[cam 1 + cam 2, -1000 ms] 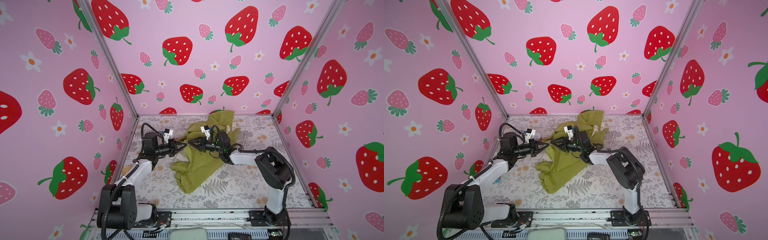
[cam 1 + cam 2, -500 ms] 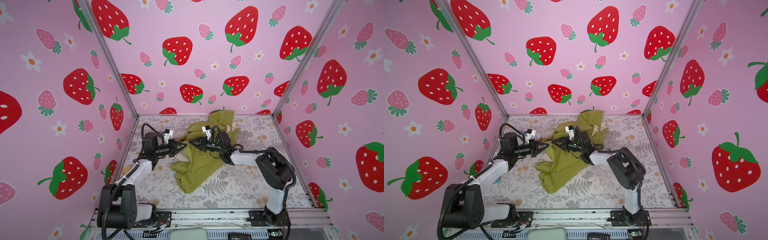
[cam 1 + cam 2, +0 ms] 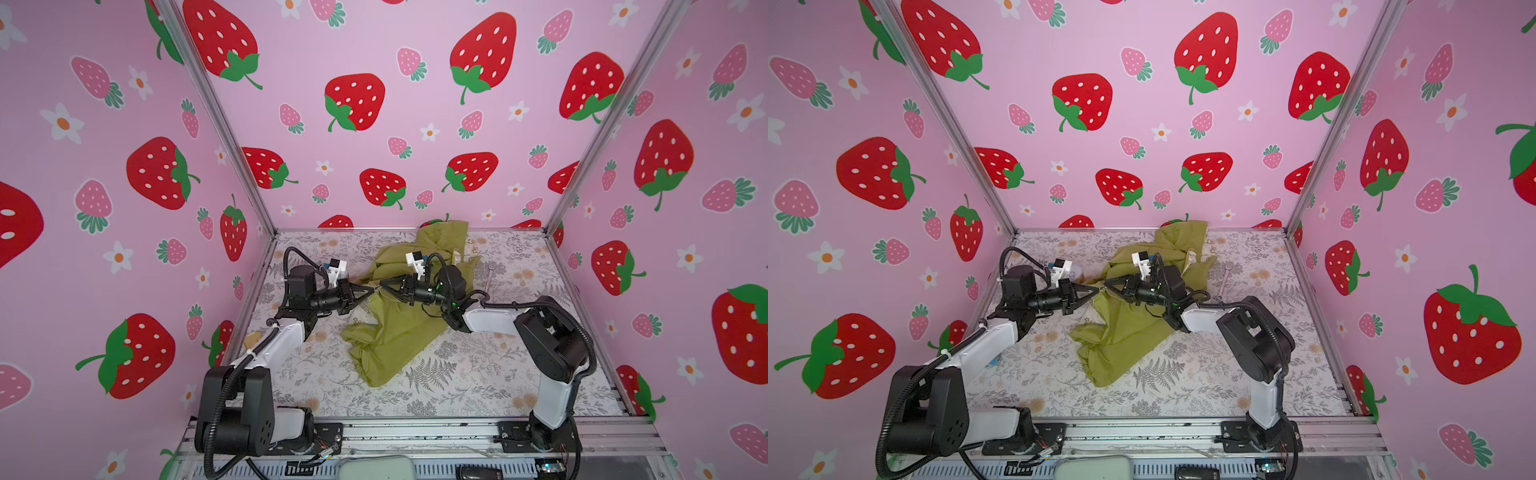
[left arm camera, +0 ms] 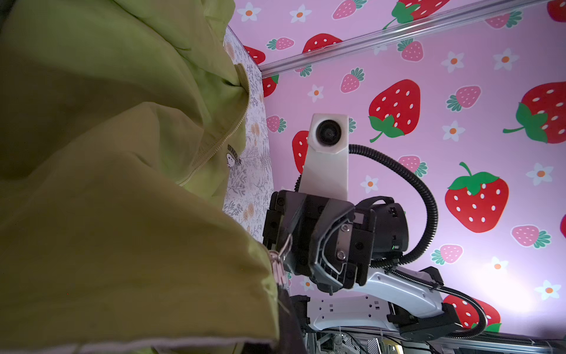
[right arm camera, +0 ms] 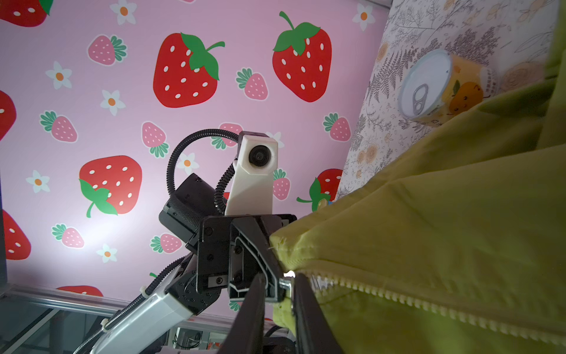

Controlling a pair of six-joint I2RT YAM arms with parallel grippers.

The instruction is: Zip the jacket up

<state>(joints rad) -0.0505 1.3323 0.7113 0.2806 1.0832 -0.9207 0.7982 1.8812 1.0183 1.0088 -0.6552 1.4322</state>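
One olive jacket [image 3: 395, 332] sprawls from counter [image 3: 478, 374] centre toward twelve o'clock.
From nine o'clock the left fingers [image 3: 360, 291] clamp shut on its hem corner; reaching in from three o'clock, the right fingers [image 5: 248, 309] stand barely apart with the zipper pull [image 5: 287, 275] between them; whether they grip it, I can't tell.

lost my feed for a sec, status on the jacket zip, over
Left gripper shut on jacket hem by the zip end. Right gripper, jaws narrow around zip pull, grip unconfirmed. Jacket bunched on table. Can beside it, clear of the zip.
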